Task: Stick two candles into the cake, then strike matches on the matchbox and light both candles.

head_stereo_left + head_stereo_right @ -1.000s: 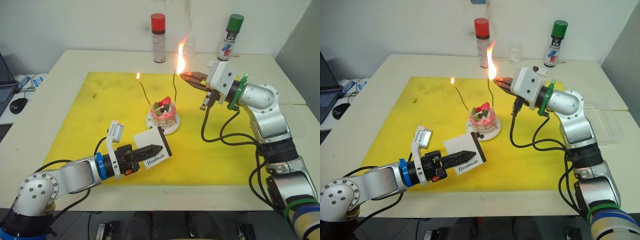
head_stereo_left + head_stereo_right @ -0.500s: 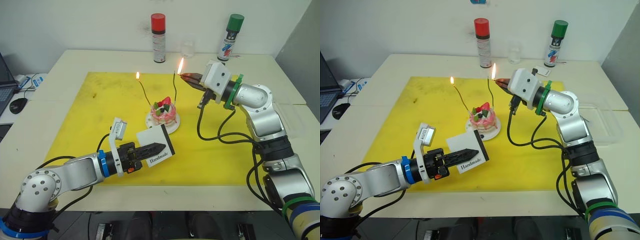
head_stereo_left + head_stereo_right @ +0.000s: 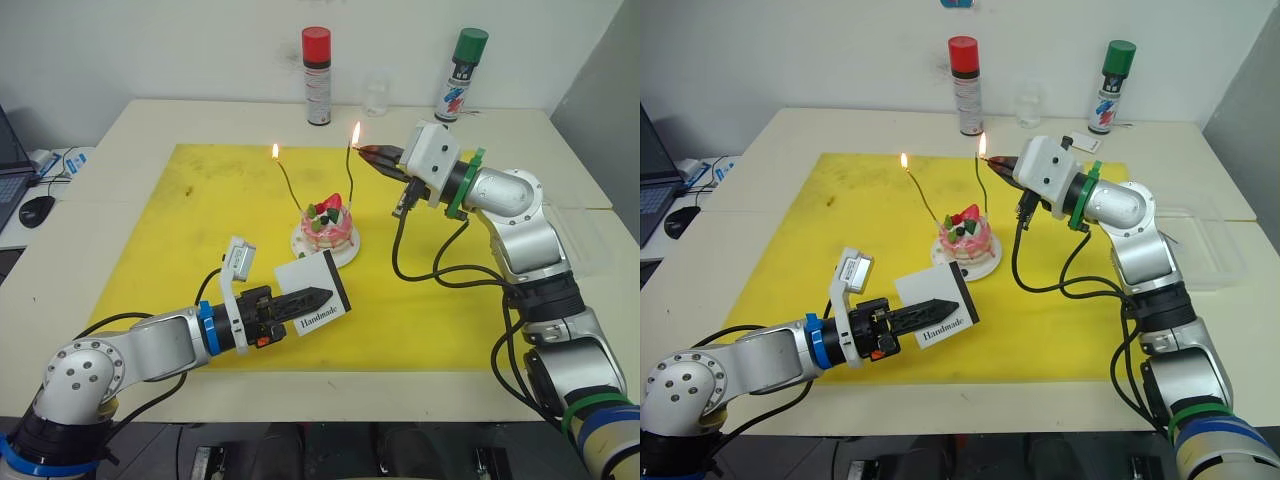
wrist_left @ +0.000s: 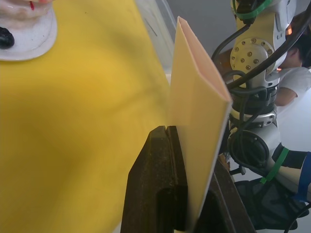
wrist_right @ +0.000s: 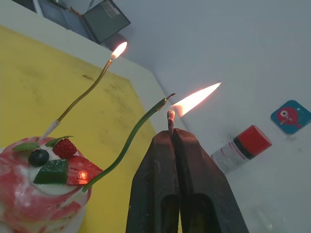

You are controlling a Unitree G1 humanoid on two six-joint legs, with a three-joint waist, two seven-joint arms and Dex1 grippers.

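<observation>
**Q:** What is the step in hand, and how should it be carried out?

**A:** Lighting the second candle. Both candles stand in the cake [image 3: 326,222] at frame centre. The first candle [image 3: 287,184] carries a flame at its tip, up and left of the cake. The second candle [image 5: 129,140] has its dark tip just beside the burning match [image 5: 170,121]; no separate flame can be confirmed on that wick. In my judgement, hold the match flame steadily against the wick tip until it catches. Approach from the side, keep the flame off the green stem, and avoid pushing the thin candle, which looks likely to bend or lean.

**Q:** Where does the match sit relative to the fingers?

**A:** The right gripper [image 5: 173,137] has its two fingers pressed together on the match, whose head protrudes only a little beyond the fingertips. The flame streams away from the tips toward the upper right of the right wrist view. With so little stick left, the heat is close to the fingers; delay is a risk.

**Q:** And the other arm?

**A:** The left gripper [image 3: 312,296], lower left of centre in the head view, is clamped on the matchbox [image 3: 315,283], holding it broad face up above the yellow mat [image 3: 180,220], near the cake's plate but apart from it.
</observation>
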